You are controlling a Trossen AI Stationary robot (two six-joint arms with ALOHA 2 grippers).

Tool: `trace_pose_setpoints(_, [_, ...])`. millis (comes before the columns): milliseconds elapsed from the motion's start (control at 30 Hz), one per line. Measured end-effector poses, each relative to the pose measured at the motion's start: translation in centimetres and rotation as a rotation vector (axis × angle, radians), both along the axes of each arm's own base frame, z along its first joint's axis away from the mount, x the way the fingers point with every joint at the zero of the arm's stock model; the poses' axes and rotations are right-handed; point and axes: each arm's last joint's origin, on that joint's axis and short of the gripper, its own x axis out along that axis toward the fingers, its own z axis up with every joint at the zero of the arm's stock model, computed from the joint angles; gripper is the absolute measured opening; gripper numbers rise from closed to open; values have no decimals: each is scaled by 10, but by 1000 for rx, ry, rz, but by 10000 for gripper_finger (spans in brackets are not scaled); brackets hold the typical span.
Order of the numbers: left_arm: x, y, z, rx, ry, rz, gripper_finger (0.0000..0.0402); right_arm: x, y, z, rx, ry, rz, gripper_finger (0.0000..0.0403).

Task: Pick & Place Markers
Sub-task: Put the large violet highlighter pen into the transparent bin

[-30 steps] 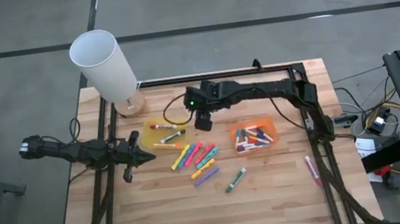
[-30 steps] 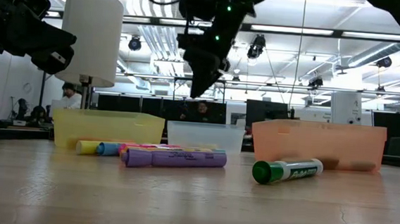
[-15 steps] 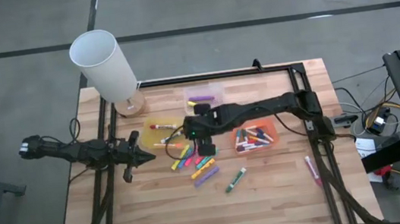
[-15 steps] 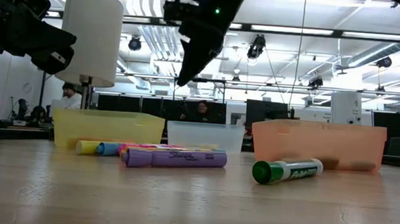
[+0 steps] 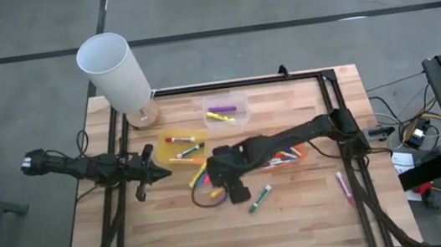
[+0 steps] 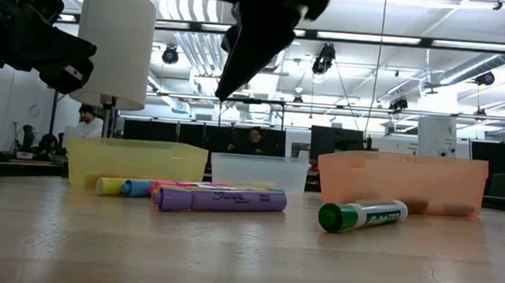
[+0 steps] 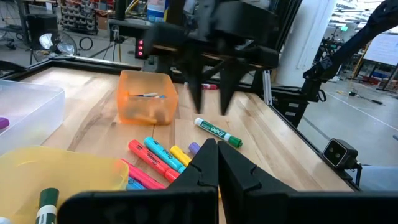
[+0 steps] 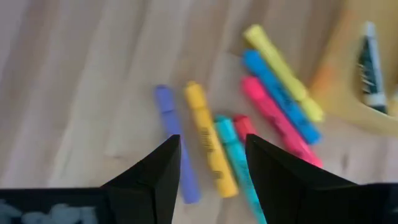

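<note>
Several loose markers [image 5: 202, 176] lie flat on the wood in a cluster at the table's middle, shown close up in the right wrist view: purple [image 8: 174, 146], yellow [image 8: 208, 140], teal, pink and blue [image 8: 280, 93]. A green marker [image 5: 259, 196] lies apart, nearer the front edge. A pink one [image 5: 344, 186] lies at the right. My right gripper [image 5: 233, 188] hangs open above the cluster [image 8: 211, 143], pointing steeply down and touching nothing. Over the table's left edge, my left gripper [image 5: 155, 174] is shut and empty.
A yellow tray [image 5: 163, 139] and a clear tray [image 5: 206, 108] hold a few markers. An orange tray [image 5: 292, 158] lies partly under my right arm. A tall white cylinder [image 5: 113, 69] on a wooden base stands at the far left corner. A black frame rims the table.
My right gripper has swung from beside the yellow tray toward the table's near edge and now hangs over the loose markers. It has rolled as it went. The clear tray, hidden under the arm before, now shows.
</note>
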Motion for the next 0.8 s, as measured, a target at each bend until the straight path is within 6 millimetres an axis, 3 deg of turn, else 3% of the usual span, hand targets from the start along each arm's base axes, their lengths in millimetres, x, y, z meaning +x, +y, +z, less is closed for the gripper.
trace_pose_setpoints(233, [0, 0, 0, 0, 0, 0, 0, -7, 19, -18, -1, 25, 40, 171])
trace_pose_setpoints(800, [0, 0, 0, -1, -1, 0, 0, -19, 18, -73, 29, 47, -9, 164])
